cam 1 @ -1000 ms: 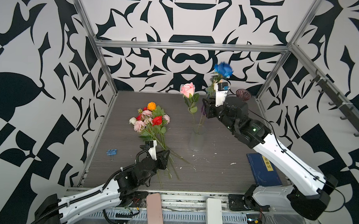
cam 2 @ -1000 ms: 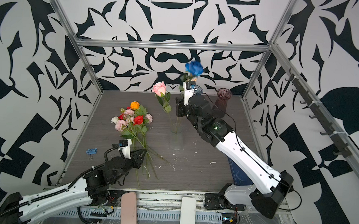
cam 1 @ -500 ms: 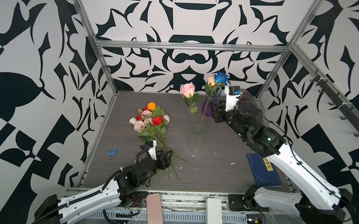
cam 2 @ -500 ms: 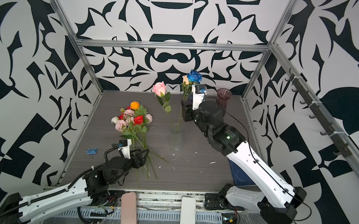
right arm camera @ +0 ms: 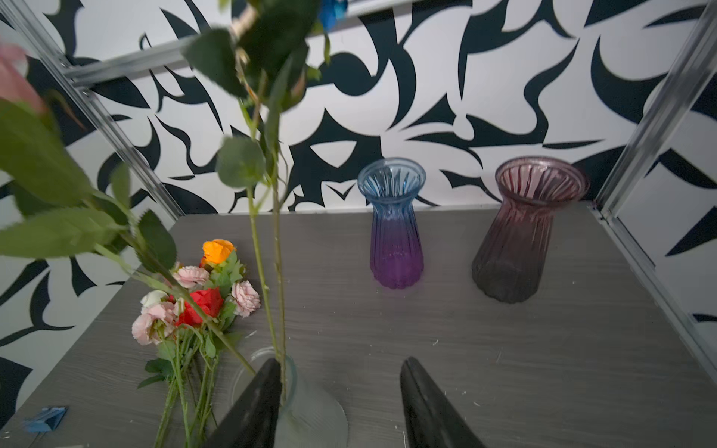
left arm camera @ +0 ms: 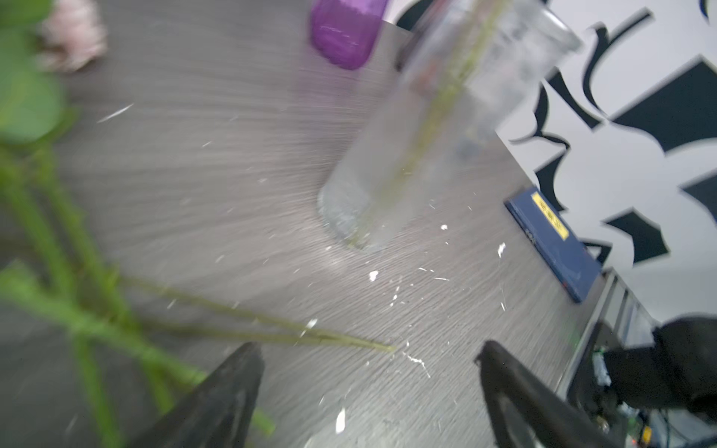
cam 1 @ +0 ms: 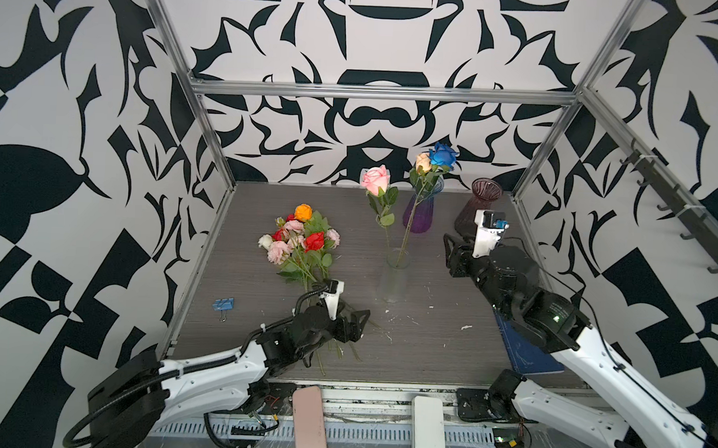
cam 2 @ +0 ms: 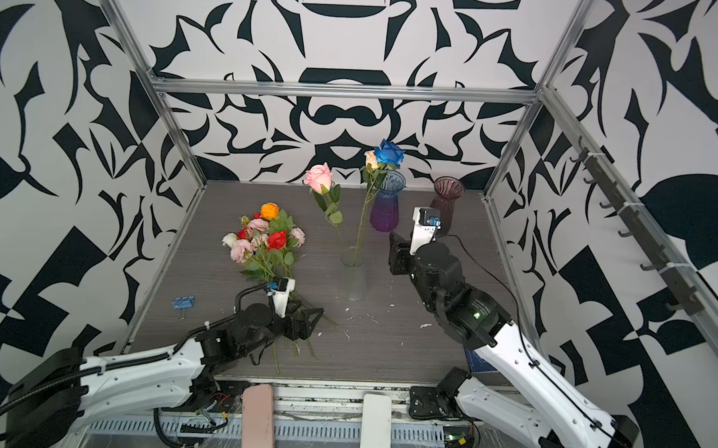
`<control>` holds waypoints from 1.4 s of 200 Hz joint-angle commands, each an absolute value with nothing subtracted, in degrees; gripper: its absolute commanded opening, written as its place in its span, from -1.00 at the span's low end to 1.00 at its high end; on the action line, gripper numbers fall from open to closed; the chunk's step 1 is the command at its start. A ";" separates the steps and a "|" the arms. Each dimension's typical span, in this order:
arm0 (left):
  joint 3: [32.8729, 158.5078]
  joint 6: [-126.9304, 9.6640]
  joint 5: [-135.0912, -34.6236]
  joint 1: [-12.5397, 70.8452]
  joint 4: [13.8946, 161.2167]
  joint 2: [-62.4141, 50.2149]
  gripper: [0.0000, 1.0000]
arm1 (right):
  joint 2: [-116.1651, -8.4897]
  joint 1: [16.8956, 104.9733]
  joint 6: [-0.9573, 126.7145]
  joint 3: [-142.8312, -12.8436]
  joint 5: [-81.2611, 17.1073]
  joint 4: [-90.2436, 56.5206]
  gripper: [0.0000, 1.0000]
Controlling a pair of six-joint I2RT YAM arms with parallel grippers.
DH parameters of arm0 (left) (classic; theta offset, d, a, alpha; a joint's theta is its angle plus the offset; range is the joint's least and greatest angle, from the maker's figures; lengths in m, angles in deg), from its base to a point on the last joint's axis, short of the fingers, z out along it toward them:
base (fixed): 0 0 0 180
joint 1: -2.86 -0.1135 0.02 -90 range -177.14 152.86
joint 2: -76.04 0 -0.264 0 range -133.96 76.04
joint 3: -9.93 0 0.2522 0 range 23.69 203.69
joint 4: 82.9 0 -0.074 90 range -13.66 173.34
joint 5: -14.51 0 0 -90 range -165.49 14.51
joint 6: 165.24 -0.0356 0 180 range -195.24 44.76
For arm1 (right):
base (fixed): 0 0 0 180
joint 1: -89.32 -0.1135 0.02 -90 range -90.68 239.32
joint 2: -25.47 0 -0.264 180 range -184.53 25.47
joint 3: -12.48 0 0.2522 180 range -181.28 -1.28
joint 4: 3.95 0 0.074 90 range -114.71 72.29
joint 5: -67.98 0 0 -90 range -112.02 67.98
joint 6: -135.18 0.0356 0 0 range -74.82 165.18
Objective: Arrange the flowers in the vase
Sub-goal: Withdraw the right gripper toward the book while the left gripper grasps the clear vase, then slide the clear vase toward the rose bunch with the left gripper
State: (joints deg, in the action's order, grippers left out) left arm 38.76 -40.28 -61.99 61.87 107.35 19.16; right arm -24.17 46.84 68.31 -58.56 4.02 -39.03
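Black-and-white patterned walls enclose a grey counter. In both top views, pink, cream and blue roses stand in the clear vase, with the remaining flowers bunched on the counter to its left.

Left wrist view: the left end effector gapes empty, with loose stems lying just ahead.

Right wrist view: the right end effector is parted and empty beside the vase.

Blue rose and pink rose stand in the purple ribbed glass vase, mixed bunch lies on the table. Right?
No: the blue rose and pink rose stand in the clear glass vase, as both top views show; the purple ribbed glass vase stands empty. The rest is right.
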 commanded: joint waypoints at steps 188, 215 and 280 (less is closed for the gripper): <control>54.84 -81.09 -47.88 63.59 160.94 -23.71 0.99 | 17.59 47.33 104.48 -9.36 3.18 -41.49 0.27; 58.18 -78.44 -48.88 61.22 152.13 -22.46 0.99 | 16.66 47.41 104.68 -9.66 3.35 -41.37 0.26; 58.90 -74.74 -53.79 59.73 151.76 -24.56 0.83 | 15.11 47.48 104.77 -9.99 3.33 -40.92 0.24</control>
State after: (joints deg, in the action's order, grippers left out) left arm 58.54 -77.00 -51.94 60.07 151.39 -24.03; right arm 15.63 47.23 104.20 -9.23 1.81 -41.24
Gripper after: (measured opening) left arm 0.925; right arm 0.625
